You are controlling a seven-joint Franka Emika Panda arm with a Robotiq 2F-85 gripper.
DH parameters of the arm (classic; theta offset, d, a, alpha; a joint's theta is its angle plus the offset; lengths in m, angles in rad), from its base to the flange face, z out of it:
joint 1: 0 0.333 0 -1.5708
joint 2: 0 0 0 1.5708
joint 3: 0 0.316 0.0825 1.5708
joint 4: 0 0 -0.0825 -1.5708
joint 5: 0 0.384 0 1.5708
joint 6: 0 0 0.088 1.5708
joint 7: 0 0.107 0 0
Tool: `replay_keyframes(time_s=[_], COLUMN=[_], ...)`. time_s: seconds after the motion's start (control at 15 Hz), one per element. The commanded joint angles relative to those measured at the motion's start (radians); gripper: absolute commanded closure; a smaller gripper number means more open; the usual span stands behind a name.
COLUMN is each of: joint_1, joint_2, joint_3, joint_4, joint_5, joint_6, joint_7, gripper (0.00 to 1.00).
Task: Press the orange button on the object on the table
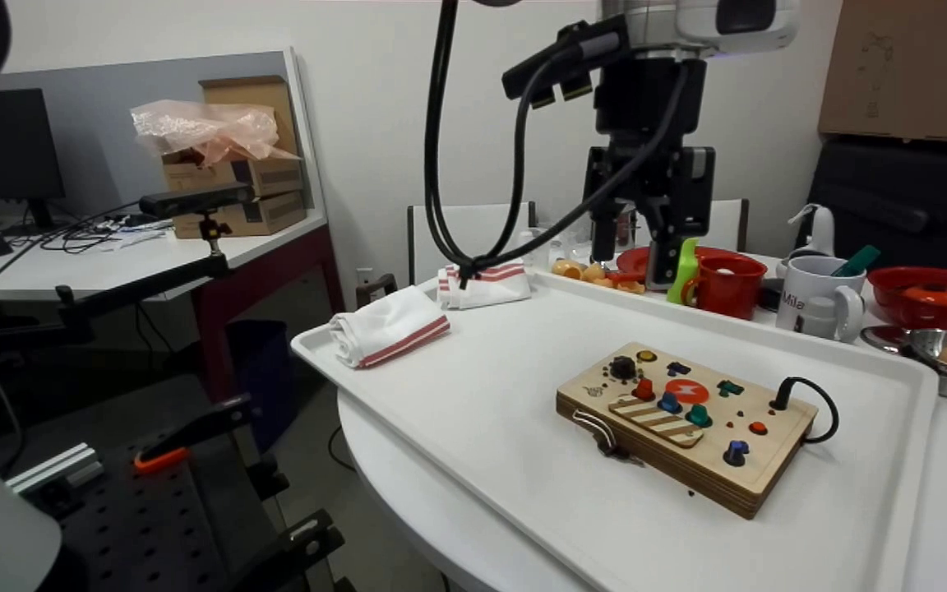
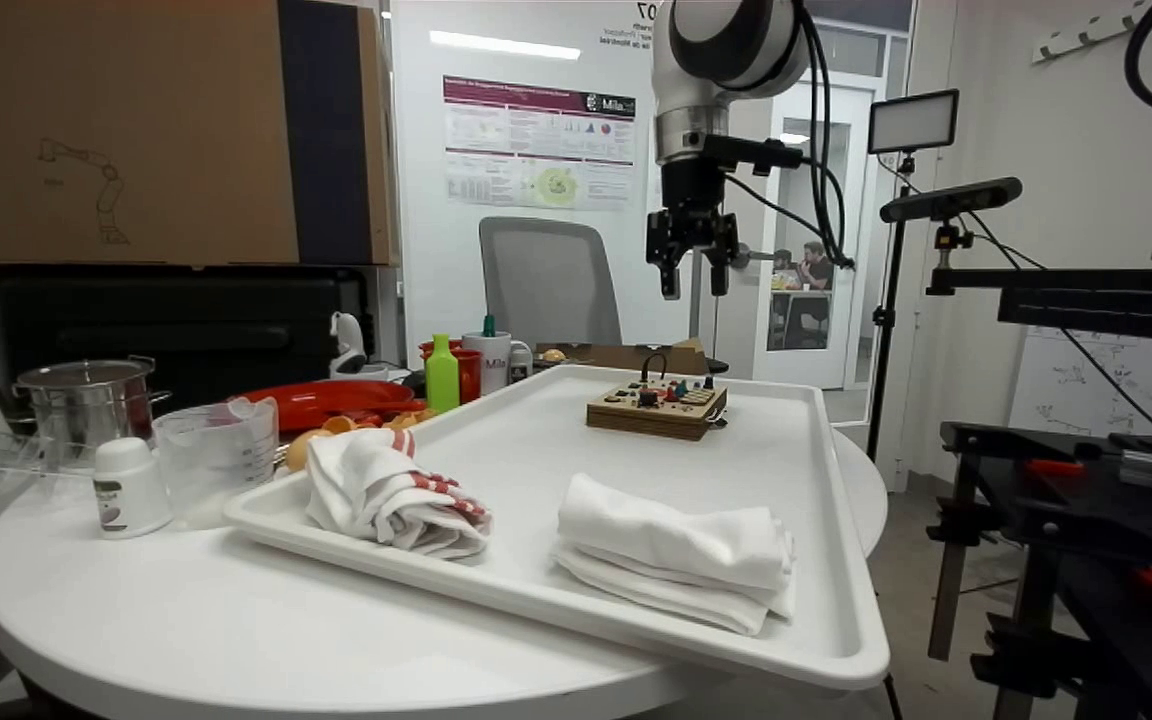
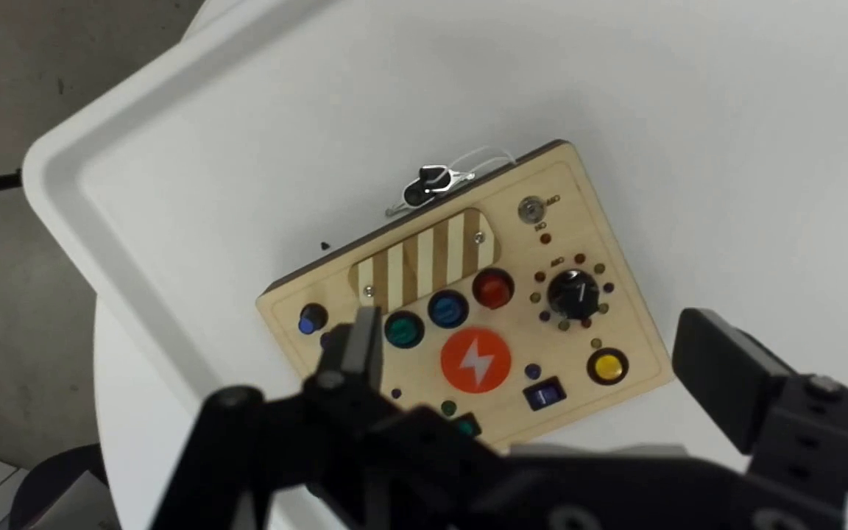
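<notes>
The object, a flat light-wood board, lies on a white tray on the round white table. It also shows in an exterior view and the wrist view. The small orange button sits near the cable end of the board. In the wrist view it is not visible; my left-hand finger covers that part. My gripper is open and empty, well above the tray, apart from the board; it also shows in an exterior view and wrist view.
A flat orange lightning emblem and a yellow button are on the board. A black cable arcs from its end. Two folded cloths lie on the tray. Mugs and a green bottle stand beside the tray.
</notes>
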Motion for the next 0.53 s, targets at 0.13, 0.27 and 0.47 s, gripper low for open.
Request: replay_keyframes(time_s=[0.13, 0.27, 0.47], joint_1=[-0.019, -0.023, -0.014], joint_2=[0.154, 0.184, 0.168], joint_3=[-0.025, -0.033, -0.042], joint_4=[0.130, 0.167, 0.144], joint_5=[0.043, 0.049, 0.027], joint_6=[0.042, 0.032, 0.034], joint_7=[-0.012, 0.005, 0.008], gripper=[0.00, 0.00, 0.00])
